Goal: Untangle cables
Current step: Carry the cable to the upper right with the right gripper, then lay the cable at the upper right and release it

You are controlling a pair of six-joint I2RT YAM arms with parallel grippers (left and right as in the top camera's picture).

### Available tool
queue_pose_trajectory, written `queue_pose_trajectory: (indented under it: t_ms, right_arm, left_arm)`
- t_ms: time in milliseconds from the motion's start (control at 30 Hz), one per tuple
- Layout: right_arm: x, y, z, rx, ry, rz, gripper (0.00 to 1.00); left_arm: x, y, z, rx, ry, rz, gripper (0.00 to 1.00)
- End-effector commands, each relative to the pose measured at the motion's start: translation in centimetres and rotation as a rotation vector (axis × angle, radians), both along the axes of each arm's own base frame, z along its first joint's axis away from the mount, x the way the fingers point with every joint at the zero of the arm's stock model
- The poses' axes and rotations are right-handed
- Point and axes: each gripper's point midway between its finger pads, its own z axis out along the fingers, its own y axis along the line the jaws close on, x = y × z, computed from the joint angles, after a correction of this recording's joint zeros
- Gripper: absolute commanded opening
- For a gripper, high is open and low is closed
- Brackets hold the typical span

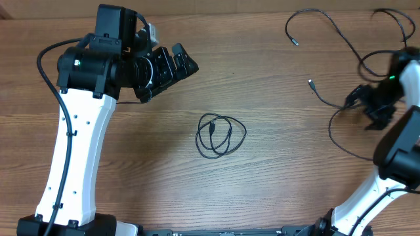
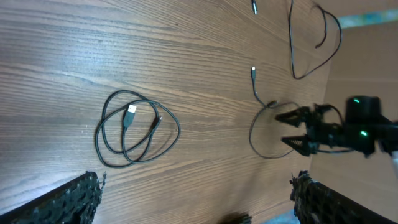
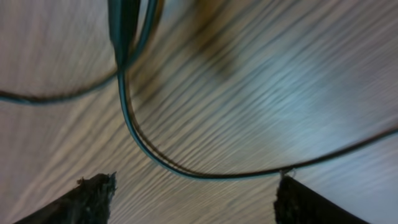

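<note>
Robot lab bench: wood-grain table point(image 1: 275, 190), 2 white/blk robot arms point(image 1: 72, 164) at edge.

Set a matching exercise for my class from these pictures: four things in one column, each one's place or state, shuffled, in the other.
1 coiled cable
2 loose cable
3 left hand
4 right hand

A low over a strand, fingers apart
B looped at the middle of the table
C open, clear of every cable
D strung out on the right side

Pairs: 1-B, 2-D, 3-C, 4-A

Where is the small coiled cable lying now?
In the overhead view, the coiled cable lies near the middle of the table, between both arms, well left of the loose cables.
</note>
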Motion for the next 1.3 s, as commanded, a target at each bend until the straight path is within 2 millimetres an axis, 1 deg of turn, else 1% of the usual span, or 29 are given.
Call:
queue_pose_trajectory:
  t_ms: [0, 67, 167, 200, 267, 333, 433, 533, 633, 667, 700, 800, 900, 967, 1100, 1267]
  right_arm:
    - [-0.7, 1.4, -1.4, -0.002, 0.027, 0.06, 0.79]
    - [-0.7, 2.2, -2.1, -0.001, 0.032, 0.084, 0.78]
    - [-0.6, 3.0, -3.1, -0.014, 0.029, 0.112, 0.77]
    - [-0.5, 3.1, -3.3, -0.016, 0.024, 0.117, 0.75]
    - [-0.2, 3.3, -3.7, -0.022, 0.014, 0.113, 0.67]
    - [-0.1, 3.2, -4.1, -0.027, 0.006, 0.096, 0.55]
    - [0.0, 3.3, -4.6, -0.03, -0.004, 0.088, 0.43]
    - [0.0, 3.3, -5.0, -0.033, -0.011, 0.085, 0.25]
    - [0.2, 3.2, -5.4, -0.038, -0.025, 0.084, 0.13]
    - [0.3, 3.2, -5.5, -0.04, -0.029, 0.08, 0.11]
    - [0.5, 3.3, -5.6, -0.036, -0.036, 0.074, 0.04]
    - [1.6, 4.1, -5.4, 0.01, -0.086, 0.065, 0.04]
    - [3.2, 4.6, -4.5, 0.049, -0.145, 0.058, 0.04]
    - [4.4, 4.8, -3.1, 0.081, -0.182, 0.05, 0.04]
    - [6.4, 4.5, 0.6, 0.109, -0.24, 0.038, 0.04]
    - [8.5, 3.9, 5.1, 0.093, -0.316, 0.044, 0.04]
  left_arm:
    - [-0.3, -0.1, 1.1, 0.024, -0.066, -0.048, 1.0]
    - [-0.3, -0.1, 1.1, 0.027, -0.07, -0.053, 1.0]
    - [-0.3, -0.1, 1.1, 0.027, -0.07, -0.053, 1.0]
    - [-0.3, -0.1, 1.1, 0.027, -0.07, -0.053, 1.0]
    - [-0.3, -0.1, 1.1, 0.028, -0.071, -0.054, 1.0]
    - [-0.3, -0.1, 1.1, 0.033, -0.079, -0.066, 1.0]
    - [-0.3, -0.1, 1.1, 0.037, -0.084, -0.072, 1.0]
    - [-0.2, -0.1, 1.2, 0.036, -0.086, -0.072, 1.0]
    - [-0.2, -0.1, 1.2, 0.035, -0.089, -0.072, 1.0]
    - [-0.2, -0.1, 1.2, 0.035, -0.09, -0.072, 1.0]
    - [-0.2, -0.1, 1.2, 0.035, -0.09, -0.072, 1.0]
    - [-0.2, -0.1, 1.2, 0.035, -0.09, -0.072, 1.0]
    - [-0.2, -0.1, 1.2, 0.035, -0.089, -0.072, 1.0]
    - [-0.2, -0.1, 1.2, 0.036, -0.088, -0.072, 1.0]
    - [-0.2, -0.1, 1.2, 0.035, -0.089, -0.072, 1.0]
    - [-0.1, -0.1, 1.2, 0.035, -0.09, -0.072, 1.0]
